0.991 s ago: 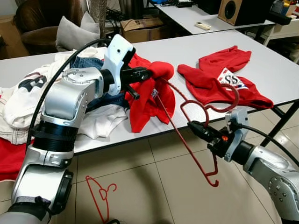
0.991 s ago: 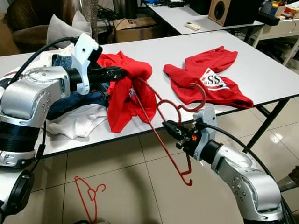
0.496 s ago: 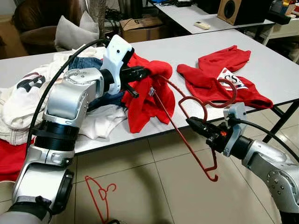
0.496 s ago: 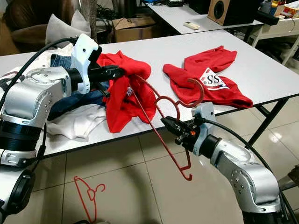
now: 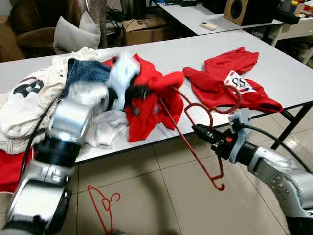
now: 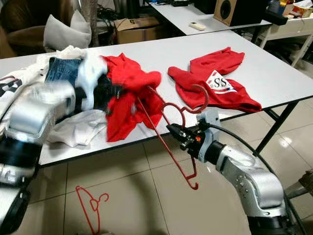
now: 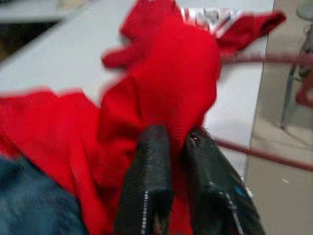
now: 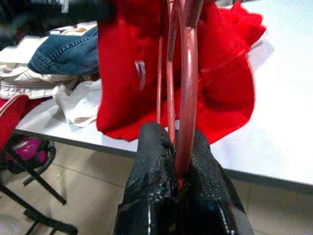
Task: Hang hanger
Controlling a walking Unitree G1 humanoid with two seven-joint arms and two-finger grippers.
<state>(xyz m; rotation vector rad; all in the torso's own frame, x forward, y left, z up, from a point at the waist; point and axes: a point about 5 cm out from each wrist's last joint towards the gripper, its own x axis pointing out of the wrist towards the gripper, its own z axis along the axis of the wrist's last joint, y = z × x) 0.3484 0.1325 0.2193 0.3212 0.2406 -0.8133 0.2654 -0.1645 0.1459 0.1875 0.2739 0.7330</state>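
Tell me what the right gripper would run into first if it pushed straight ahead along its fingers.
Probably the red garment near the table edge. The right gripper, shut on the red hanger, points toward it, though depth is hard to judge.

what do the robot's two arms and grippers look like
Both arms are chunky silver metal with black joint bands and a black cable looping along each. The left gripper and right gripper have two long black textured fingers; white housing sits behind each, and the right shows an orange spot.
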